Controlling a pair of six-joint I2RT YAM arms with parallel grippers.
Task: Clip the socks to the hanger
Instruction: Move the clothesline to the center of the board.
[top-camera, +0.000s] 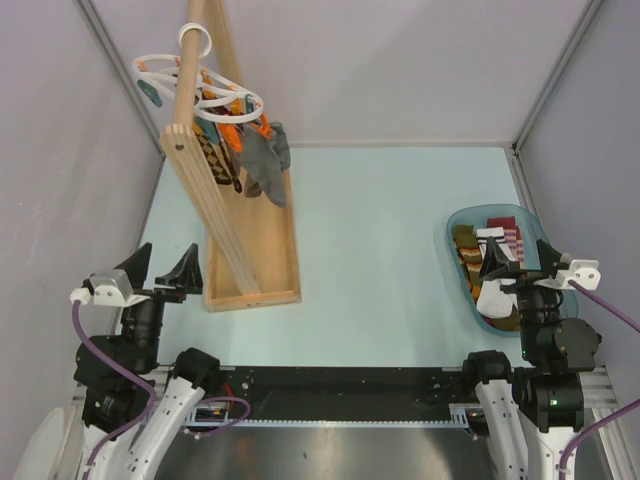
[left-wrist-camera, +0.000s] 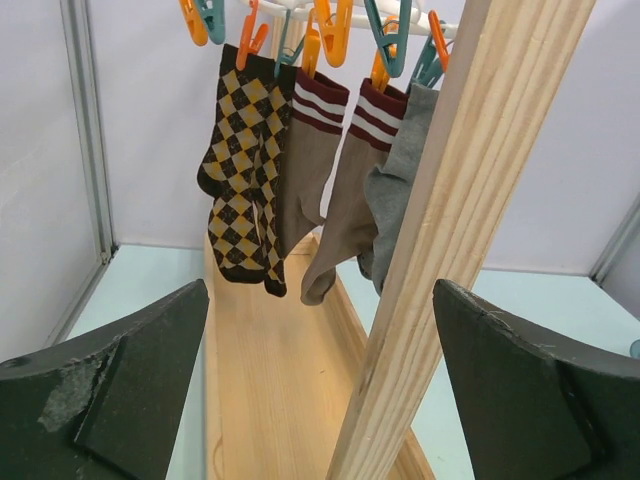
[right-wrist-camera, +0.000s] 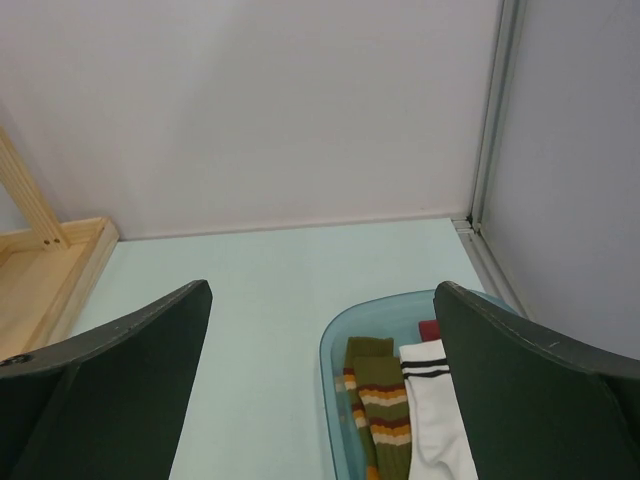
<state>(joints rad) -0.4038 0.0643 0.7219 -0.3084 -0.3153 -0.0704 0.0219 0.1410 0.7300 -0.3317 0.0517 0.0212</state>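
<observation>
Wooden rack (top-camera: 250, 255) carries the hanger (top-camera: 200, 88); loose socks (right-wrist-camera: 385, 395) lie in a bin (top-camera: 527, 228) well right of it. My left gripper (top-camera: 165, 262) and right gripper (top-camera: 522, 262) gape empty — risk: pinching two overlapping socks together.

A wooden rack (top-camera: 235, 200) is standing on a pale blue table (top-camera: 390, 220). Its tall plank is leaning up and away from a long, shallow base (top-camera: 272, 262) with raised edges. A teal bin (right-wrist-camera: 335, 400) is sitting well to the right of the rack, apart from it and level with the base's near end. Plain grey walls (top-camera: 400, 60) are closing in behind the rack and on both sides of it. Metal posts (top-camera: 557, 75) are running up the corners where the walls meet. A black rail (top-camera: 340, 385) is lying across the table edge in front of the rack. A white round thing (top-camera: 40, 450), cut off by the picture's corner, is showing to the front left of the rack.
</observation>
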